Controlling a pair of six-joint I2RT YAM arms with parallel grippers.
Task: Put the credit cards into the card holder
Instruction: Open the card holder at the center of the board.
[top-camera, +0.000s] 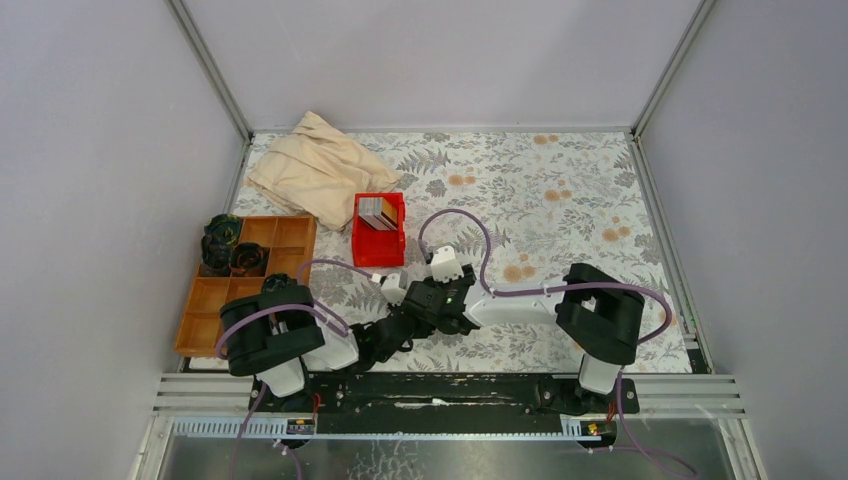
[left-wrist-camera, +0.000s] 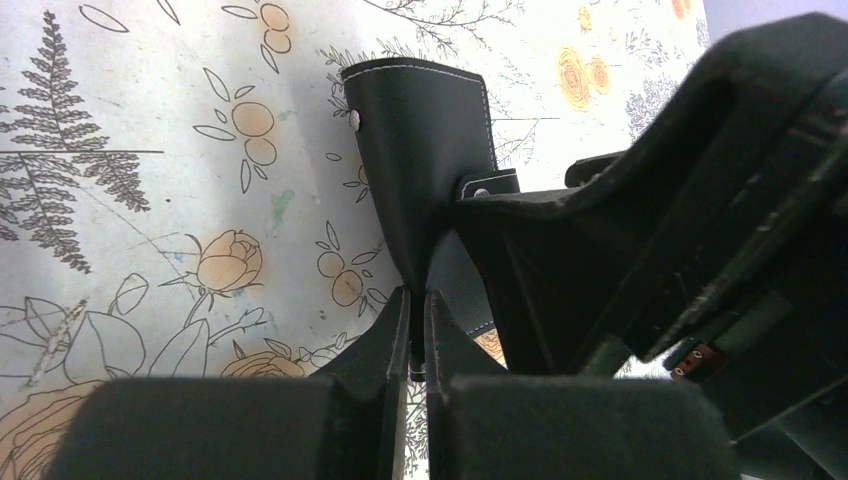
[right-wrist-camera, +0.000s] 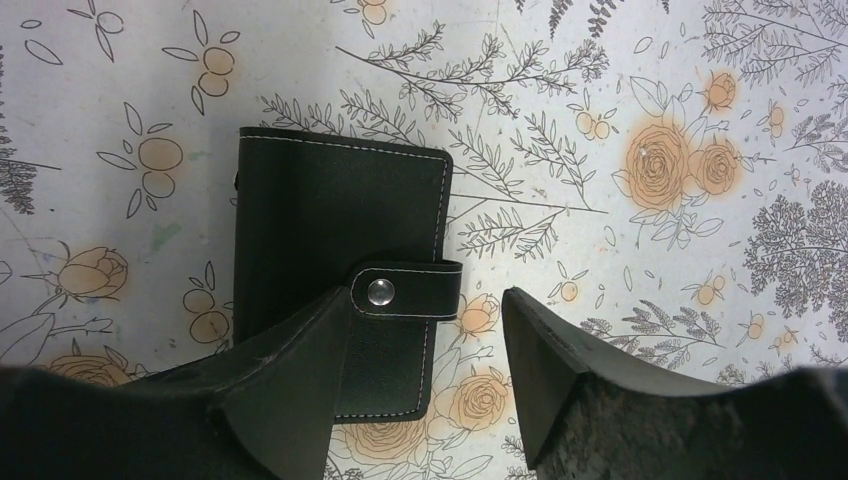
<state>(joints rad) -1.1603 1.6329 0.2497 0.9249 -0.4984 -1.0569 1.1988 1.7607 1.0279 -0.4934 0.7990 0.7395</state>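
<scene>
At the left gripper (left-wrist-camera: 416, 322) tips: fingers all but together, pinching a thin edge of the card holder (left-wrist-camera: 420, 150), which stands straight ahead of them. The bite looks shallow.

Right of that, the right gripper (right-wrist-camera: 425, 330) hangs over the holder with its jaws wide, holding nothing. The clasp tab (right-wrist-camera: 405, 291) sits between them, snap fastened. The credit cards (top-camera: 376, 212) are well beyond both tools, standing in the red bin (top-camera: 380, 252).

Risk: a tug on the tab could pull the holder out of the left pinch, or drag it along unopened. One finger of the right gripper overlaps the cover and could pin it shut.

Unclear:
- The holder's near end is hidden under that finger.
- Pinch depth cannot be told.
- Card count cannot be told.
- The top view buries the holder under both wrists.
</scene>
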